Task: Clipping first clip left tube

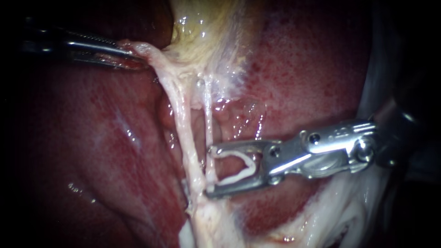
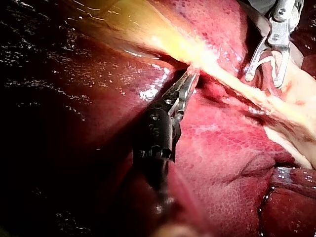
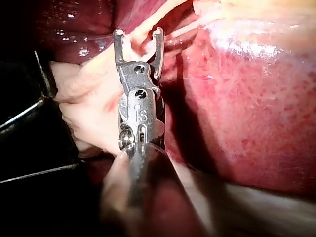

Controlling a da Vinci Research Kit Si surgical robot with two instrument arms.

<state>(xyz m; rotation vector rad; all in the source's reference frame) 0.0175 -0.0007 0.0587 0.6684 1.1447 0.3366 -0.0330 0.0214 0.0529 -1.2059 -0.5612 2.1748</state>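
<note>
Mottled red liver (image 1: 92,151) around the pale yellowish gallbladder (image 1: 206,27)

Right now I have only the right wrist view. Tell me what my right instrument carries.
Observer: In the endoscope view the right instrument holds a white clip between its jaws, which stand wide apart.
Operator: Report where the jaw tips stand against the tubes.
Observer: They reach the thinner right tube. The thicker left tube lies just beyond them and is not yet between the jaws.
Operator: Say what the left instrument is doing.
Observer: The left instrument has its jaws shut on the pale strand above the tubes and holds it taut.
</note>
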